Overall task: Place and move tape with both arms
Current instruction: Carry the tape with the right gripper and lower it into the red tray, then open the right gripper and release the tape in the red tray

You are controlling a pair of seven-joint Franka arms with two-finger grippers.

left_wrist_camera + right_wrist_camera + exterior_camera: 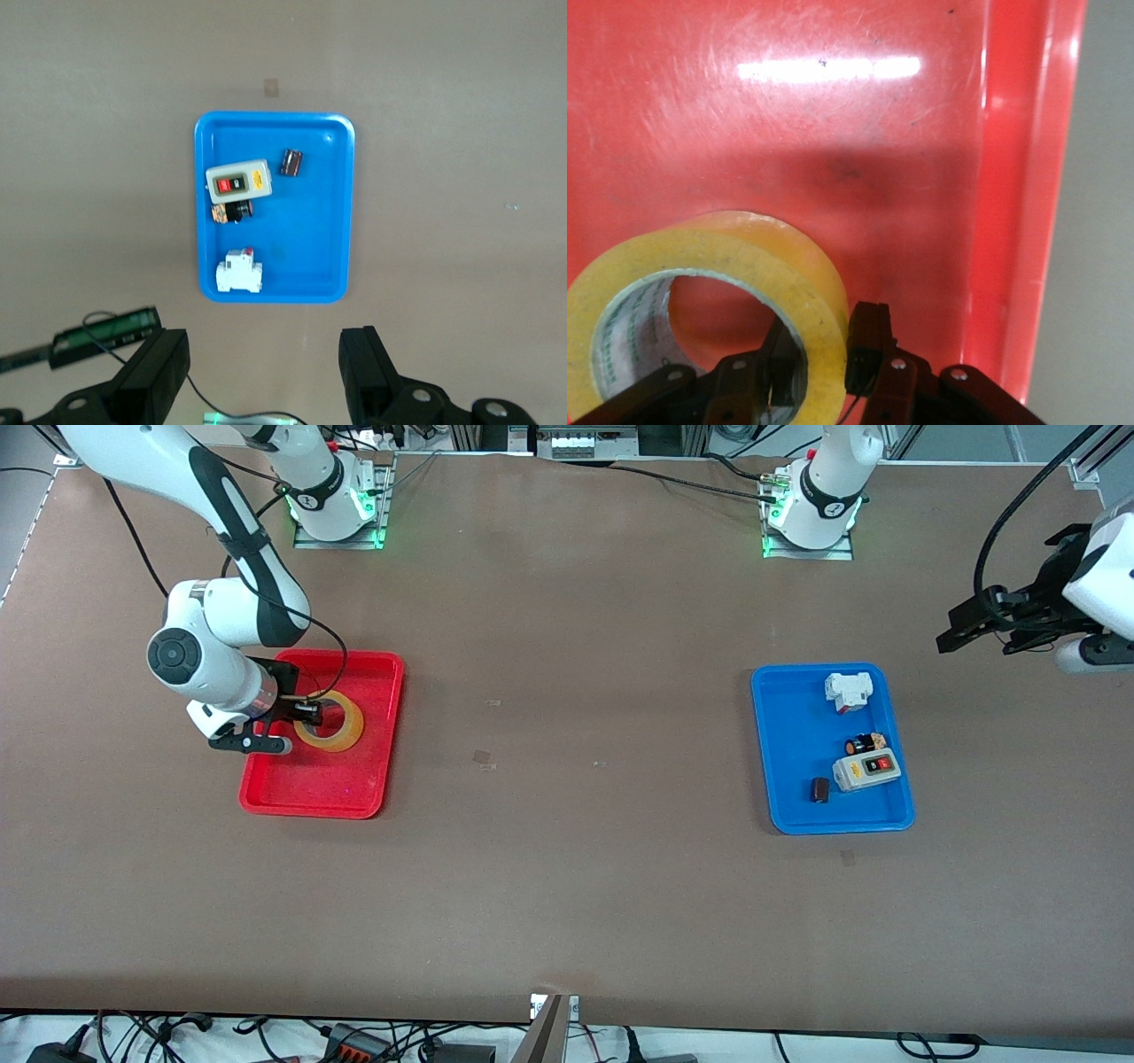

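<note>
The tape [348,732], a yellowish translucent ring, lies in the red tray [328,784] toward the right arm's end of the table. My right gripper [306,711] is down in that tray, shut on the tape's wall with one finger in the hole and one outside. In the right wrist view the tape [766,261] sits between the fingers of the right gripper [824,329], over the tray floor [833,133]. My left gripper [957,631] waits open and empty in the air over the bare table at the left arm's end; the left wrist view [266,343] shows its fingers wide apart.
A blue tray [797,726] toward the left arm's end holds a grey box with red and black buttons [866,769], a white breaker [848,691], a dark cylinder [866,743] and a small black part [820,789]. This tray also shows in the left wrist view [306,239].
</note>
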